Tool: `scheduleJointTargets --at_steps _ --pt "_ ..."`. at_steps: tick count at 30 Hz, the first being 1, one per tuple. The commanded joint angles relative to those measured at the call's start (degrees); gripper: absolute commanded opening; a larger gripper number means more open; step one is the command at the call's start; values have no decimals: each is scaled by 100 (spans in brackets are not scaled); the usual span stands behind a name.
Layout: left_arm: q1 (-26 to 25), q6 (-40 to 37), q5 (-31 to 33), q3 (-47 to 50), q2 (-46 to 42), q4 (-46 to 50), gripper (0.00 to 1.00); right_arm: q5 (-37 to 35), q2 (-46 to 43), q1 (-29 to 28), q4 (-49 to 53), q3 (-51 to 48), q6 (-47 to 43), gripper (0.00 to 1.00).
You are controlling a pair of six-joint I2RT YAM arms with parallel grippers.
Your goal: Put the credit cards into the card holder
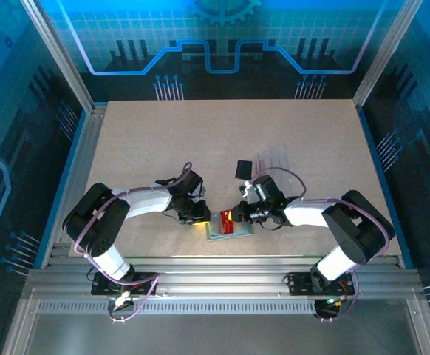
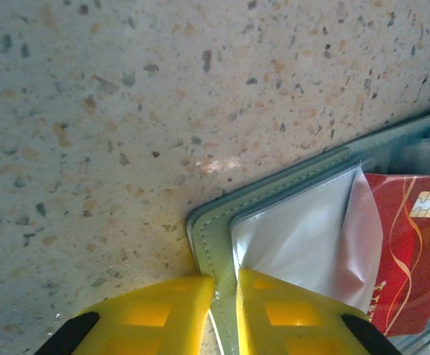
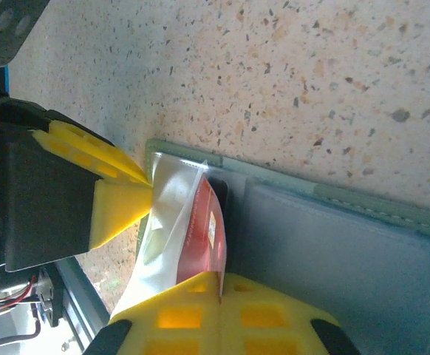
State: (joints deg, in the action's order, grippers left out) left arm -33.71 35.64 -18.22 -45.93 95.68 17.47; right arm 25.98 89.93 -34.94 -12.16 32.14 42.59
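The pale green card holder point(image 1: 218, 235) lies open near the table's front edge, between the two arms. My left gripper point(image 2: 224, 279) is shut on the stitched left edge of the card holder point(image 2: 213, 240). My right gripper point(image 3: 221, 276) is shut on the red credit card point(image 3: 205, 235), whose far end sits under the holder's clear pocket flap point(image 3: 169, 194). In the left wrist view the red card point(image 2: 411, 251) with its gold chip pokes out from beneath that flap. The black credit card point(image 1: 243, 169) lies flat on the table behind the right gripper point(image 1: 237, 216).
A clear plastic pouch point(image 1: 275, 157) lies just right of the black card. Metal rails point(image 1: 215, 275) run along the table's near edge, close to the holder. In the right wrist view the left gripper's yellow fingers point(image 3: 115, 198) sit right next to the card's far end.
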Motion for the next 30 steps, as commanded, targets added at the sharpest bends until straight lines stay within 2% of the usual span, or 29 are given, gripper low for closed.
scheduleJointTargets --at_steps 1,22,30 --pt "-159 7 464 358 671 -401 19 -117 86 -127 814 -29 -235 0" --pt "-157 32 449 428 637 -455 20 -216 328 -145 1180 -108 -109 0" --pt "-158 50 444 443 635 -480 20 -409 378 -154 1609 -6 16 0"
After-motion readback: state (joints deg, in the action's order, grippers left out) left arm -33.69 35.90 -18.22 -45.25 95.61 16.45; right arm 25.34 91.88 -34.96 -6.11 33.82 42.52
